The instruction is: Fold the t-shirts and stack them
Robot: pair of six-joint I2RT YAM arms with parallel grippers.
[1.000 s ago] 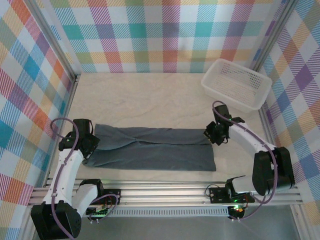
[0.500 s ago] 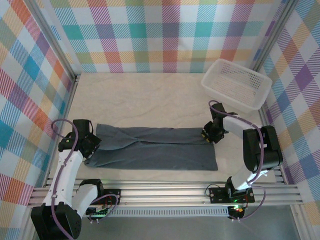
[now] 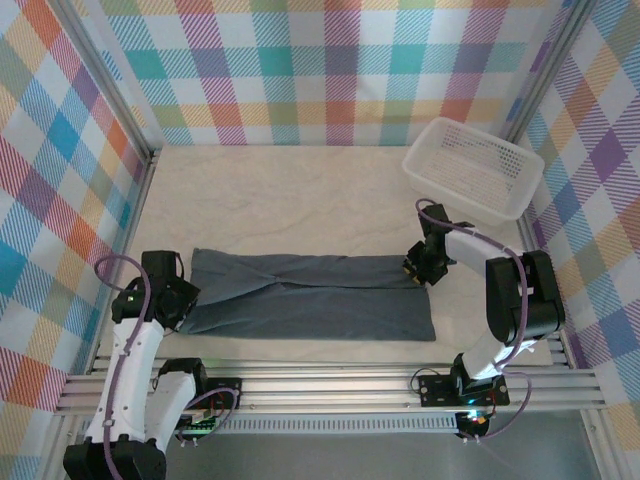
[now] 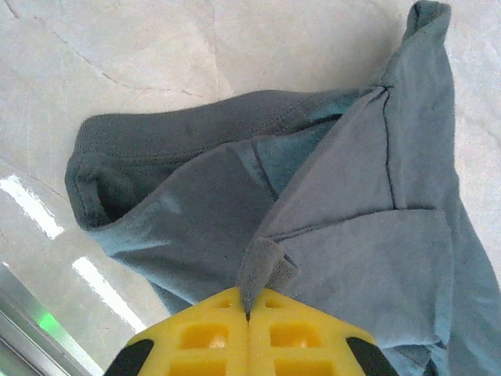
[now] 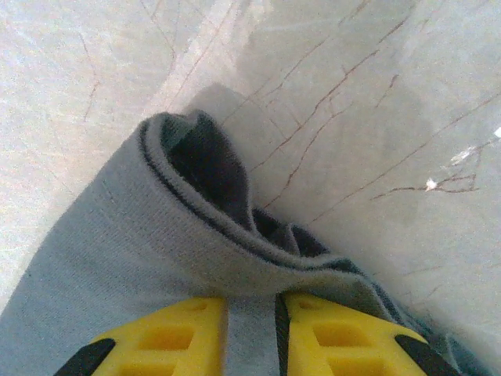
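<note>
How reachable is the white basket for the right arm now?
Likely yes: basket sits just beyond right gripper, bare table between. But it's shut on the t-shirt, so cloth would drag.

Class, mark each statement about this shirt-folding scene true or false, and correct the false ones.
1. The t-shirt lies as a long folded strip on the table. True.
2. The white basket stands at the table's near left corner. False: it stands at the far right corner.
3. The left fingers pinch the t-shirt's fabric. True.
4. The right fingers hang wide open over the white basket. False: they grip the t-shirt's right end.
</note>
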